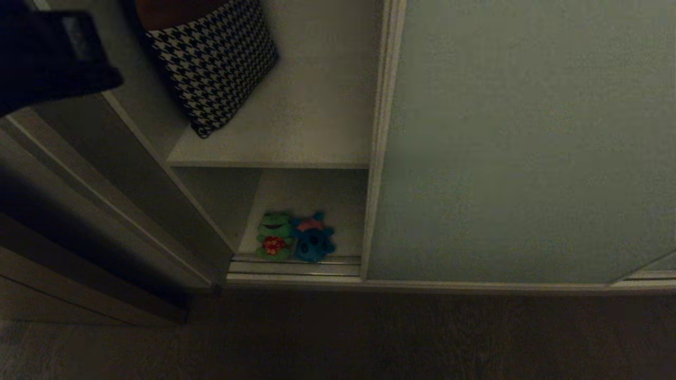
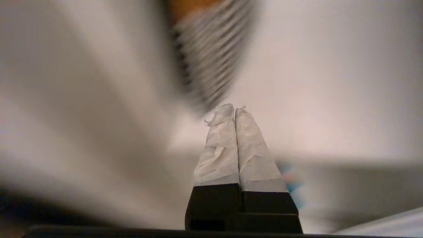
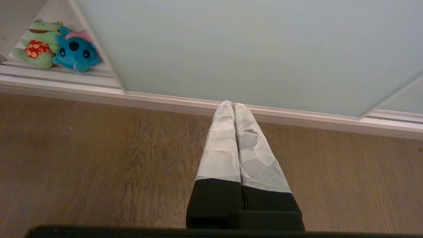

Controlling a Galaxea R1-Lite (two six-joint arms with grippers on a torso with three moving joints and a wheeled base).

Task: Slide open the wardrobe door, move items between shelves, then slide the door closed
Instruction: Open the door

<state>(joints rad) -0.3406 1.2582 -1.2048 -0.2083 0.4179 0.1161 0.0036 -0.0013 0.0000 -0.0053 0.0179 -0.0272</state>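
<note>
Floorboards (image 3: 99,158) of brown wood run nearest, and the right gripper (image 3: 234,105) hangs low over them with its white-wrapped fingers (image 3: 221,145) pressed together on nothing, tips toward the wardrobe's bottom rail (image 3: 297,117). Only this wrist view shows the floor plainly; from the head it is a dark band.

Beyond the rail stands the sliding wardrobe door (image 1: 523,137), pale grey-green, covering the right side, its slim frame edge (image 1: 381,137) marking where the opening begins. Left of that edge the compartment lies open between the frame and the wardrobe's side wall (image 1: 132,179).

On the bottom board, right at the front by the track (image 1: 296,265), sit a green frog plush (image 1: 273,235) and a teal-blue plush toy (image 1: 312,238), touching each other. The right wrist view shows their faces and the blue one's white loop; the head view gives only dim colours.

Above them a shelf (image 1: 269,158) carries a houndstooth cushion (image 1: 214,63) tilted against the left wall, with bare board to its right up to the door frame.

The left gripper (image 2: 234,110), seen clearly only from its own wrist, is closed and empty before that blurred cushion (image 2: 211,62); from the head the left arm (image 1: 47,58) is a dark shape at the upper left corner.
</note>
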